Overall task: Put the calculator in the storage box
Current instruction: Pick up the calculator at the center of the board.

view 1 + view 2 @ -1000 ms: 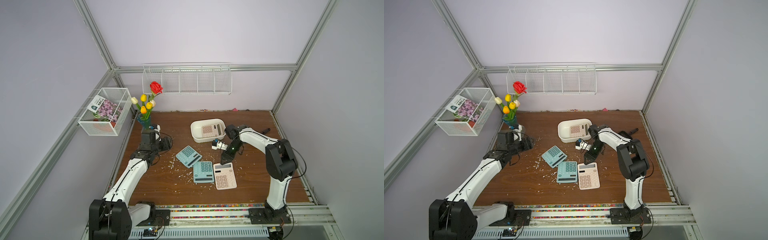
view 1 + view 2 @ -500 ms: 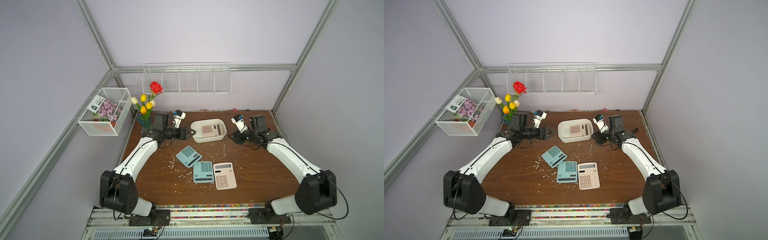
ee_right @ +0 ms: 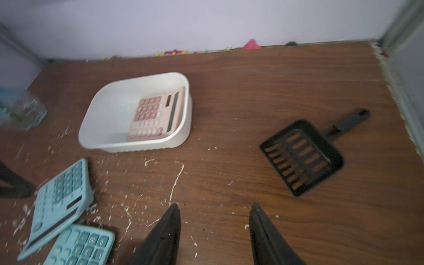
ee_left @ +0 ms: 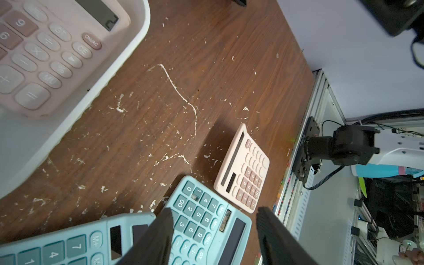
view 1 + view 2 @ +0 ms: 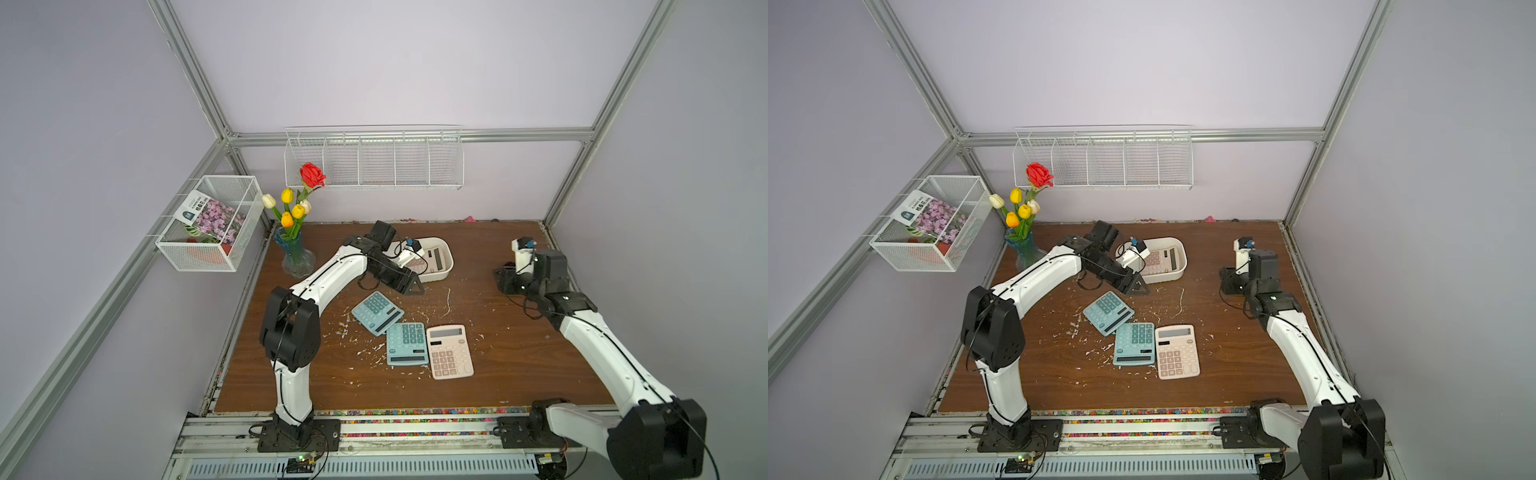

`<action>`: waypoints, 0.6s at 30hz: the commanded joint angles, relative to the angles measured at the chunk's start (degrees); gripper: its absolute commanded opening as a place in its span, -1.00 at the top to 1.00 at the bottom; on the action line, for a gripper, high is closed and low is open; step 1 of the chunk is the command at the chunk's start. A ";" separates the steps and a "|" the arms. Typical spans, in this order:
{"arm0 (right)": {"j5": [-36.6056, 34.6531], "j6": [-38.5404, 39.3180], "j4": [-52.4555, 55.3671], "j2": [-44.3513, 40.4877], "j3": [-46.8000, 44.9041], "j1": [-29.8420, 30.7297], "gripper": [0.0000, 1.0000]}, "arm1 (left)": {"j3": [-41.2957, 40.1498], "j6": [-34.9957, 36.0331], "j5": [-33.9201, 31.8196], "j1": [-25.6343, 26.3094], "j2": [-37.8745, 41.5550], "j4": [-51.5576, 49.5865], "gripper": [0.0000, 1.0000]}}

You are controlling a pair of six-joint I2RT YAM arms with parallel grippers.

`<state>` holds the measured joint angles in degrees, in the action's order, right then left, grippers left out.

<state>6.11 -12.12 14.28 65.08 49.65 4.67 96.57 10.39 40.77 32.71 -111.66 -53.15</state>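
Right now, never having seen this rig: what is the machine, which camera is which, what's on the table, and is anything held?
It is two white robot arms mounted at the front edge of a wooden table. Each ends in a black two-fingered gripper. The two wide pictures come from one stereo camera overhead, so they nearly match. The two close-ups come from cameras on the wrists, looking out past the fingers.

The white box near the back holds a pink calculator. On the table lie a blue calculator, a second blue calculator, another pink one and a black scoop.

The left gripper hangs just in front of the box, and the right gripper is over bare wood. Both are open and hold nothing.
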 commanded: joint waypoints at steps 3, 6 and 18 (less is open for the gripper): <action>-5.06 -13.85 -5.83 -4.29 -6.35 -2.15 -0.03 | 7.50 4.83 2.12 3.73 -6.70 -4.84 -0.23; -4.70 -17.38 -7.98 -4.69 -9.07 -2.20 -0.05 | 9.16 5.13 3.42 6.00 -9.70 -5.40 -0.23; -3.68 -18.10 -10.41 -3.69 -11.99 -2.14 -0.04 | 10.12 6.02 3.69 7.84 -15.74 -5.48 -0.18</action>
<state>2.57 -29.23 5.87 61.04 39.09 2.63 104.79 15.25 43.77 40.29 -125.51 -58.33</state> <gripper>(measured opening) 0.520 0.593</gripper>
